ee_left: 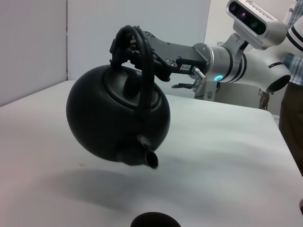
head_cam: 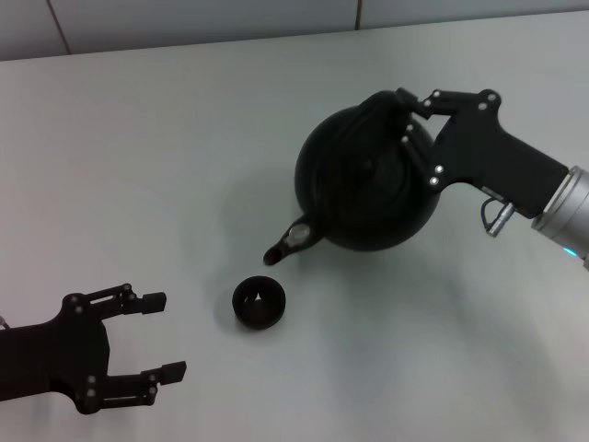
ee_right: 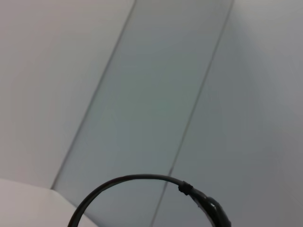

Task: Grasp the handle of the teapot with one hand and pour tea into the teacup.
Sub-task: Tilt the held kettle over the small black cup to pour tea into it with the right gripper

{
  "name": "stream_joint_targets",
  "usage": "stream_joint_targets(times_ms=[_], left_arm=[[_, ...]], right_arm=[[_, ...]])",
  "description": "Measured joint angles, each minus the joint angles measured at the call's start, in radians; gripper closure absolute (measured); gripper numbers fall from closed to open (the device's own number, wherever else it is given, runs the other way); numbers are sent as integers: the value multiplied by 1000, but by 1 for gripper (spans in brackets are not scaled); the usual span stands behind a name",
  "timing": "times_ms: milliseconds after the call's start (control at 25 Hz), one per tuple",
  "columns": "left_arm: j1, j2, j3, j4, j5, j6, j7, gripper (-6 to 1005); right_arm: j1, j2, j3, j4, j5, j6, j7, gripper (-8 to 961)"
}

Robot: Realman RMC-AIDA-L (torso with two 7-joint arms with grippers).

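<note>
The round black teapot (head_cam: 363, 180) hangs in the air, tilted, with its short spout (head_cam: 290, 241) pointing down toward the small black teacup (head_cam: 259, 303) on the table. My right gripper (head_cam: 405, 115) is shut on the handle at the pot's far top side. From the left wrist view the teapot (ee_left: 118, 120) hangs by its arched handle (ee_left: 144, 80) from the right gripper (ee_left: 127, 47), and the teacup (ee_left: 155, 221) rim shows below the spout. The handle (ee_right: 142, 182) arcs across the right wrist view. The tea is out of view. My left gripper (head_cam: 166, 336) rests open at the near left, apart from the cup.
The white table (head_cam: 184, 166) ends at a grey wall along its far edge. The right arm (ee_left: 236, 66) reaches in from the far right side. A person's arm shows at the edge of the left wrist view, beyond the table.
</note>
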Motion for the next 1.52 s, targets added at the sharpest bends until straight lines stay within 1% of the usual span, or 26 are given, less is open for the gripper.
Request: stream_joint_targets(times_ms=[40, 280, 440, 560, 880, 1040, 1520], left_arm=[[-1, -1, 0, 0, 0, 0, 0, 186], [-1, -2, 0, -3, 0, -4, 0, 186], [0, -5, 0, -1, 0, -5, 0, 186], [-2, -7, 0, -1, 0, -5, 0, 186], [1, -13, -4, -2, 0, -8, -4, 186], [0, -15, -5, -4, 0, -13, -7, 186], [-1, -20, -5, -4, -2, -32, -9, 186]], right_arm=[[2, 0, -20, -1, 0, 0, -1, 846], [5, -1, -37, -12, 0, 1, -12, 845], [5, 0, -79, -44, 0, 5, -12, 845], [4, 1, -87, -51, 0, 5, -12, 846], [13, 0, -93, -80, 0, -2, -13, 848], [22, 1, -93, -90, 0, -4, -48, 849], [39, 1, -96, -91, 2, -20, -62, 852]])
